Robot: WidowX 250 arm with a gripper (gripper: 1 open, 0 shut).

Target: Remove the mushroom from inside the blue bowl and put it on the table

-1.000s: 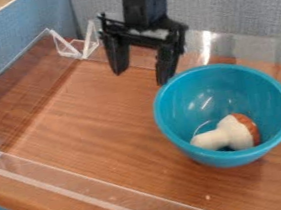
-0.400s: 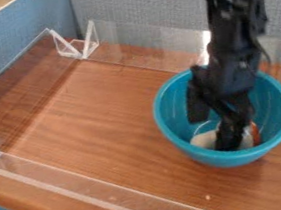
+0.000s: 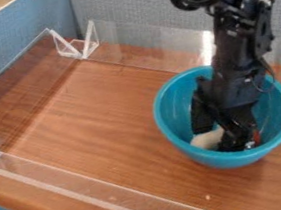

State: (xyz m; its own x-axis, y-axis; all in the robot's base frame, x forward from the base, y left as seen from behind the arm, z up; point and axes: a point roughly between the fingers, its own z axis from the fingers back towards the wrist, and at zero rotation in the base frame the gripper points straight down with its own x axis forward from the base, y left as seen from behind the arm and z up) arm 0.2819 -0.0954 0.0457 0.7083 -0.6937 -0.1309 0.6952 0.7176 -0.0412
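The blue bowl [image 3: 177, 106] stands on the table [image 3: 92, 125] at the right. My black gripper [image 3: 228, 129] points straight down inside the bowl, open, its fingers [image 3: 203, 117] low on either side of the mushroom. A bit of the mushroom's cream stem [image 3: 207, 140] shows at the bowl's bottom; its cap is hidden behind the fingers but for a red-brown sliver just right of them. I cannot tell whether the fingers touch it.
Clear acrylic walls [image 3: 61, 179] edge the tabletop, with a clear bracket [image 3: 78, 42] at the back left. A blue partition [image 3: 25, 45] rises at the left and a grey-blue wall behind. Bare wood stretches left of the bowl.
The gripper came from behind the bowl, moved right and down into it, and rolled about its axis. It now covers the mushroom, which lay in plain sight before.
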